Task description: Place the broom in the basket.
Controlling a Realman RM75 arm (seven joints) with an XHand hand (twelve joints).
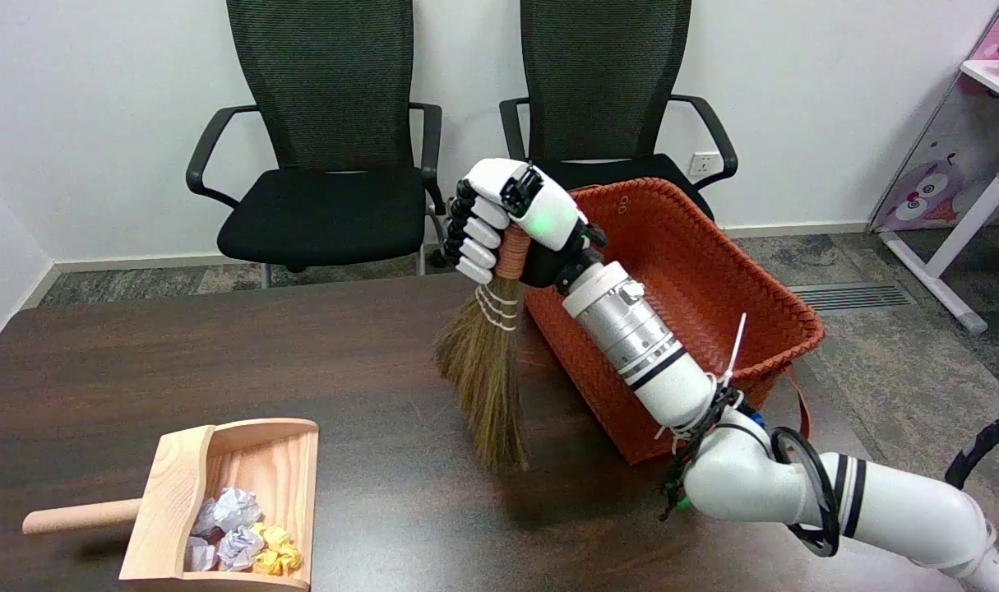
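The right hand (511,220) has its fingers wrapped tight around the handle of the broom (484,362), holding it in the air above the desk (219,362) with the bristles hanging down, just left of the orange woven basket (705,279). Near the desk's front left lies a wooden dustpan (219,501) holding crumpled paper balls (240,538)

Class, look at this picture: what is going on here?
The right robot hand grips a small broom by its handle, bristles hanging down over the dark table. The broom is just left of the orange basket at the table's right edge, not yet inside it. A wooden dustpan holding crumpled paper balls sits at the near left.
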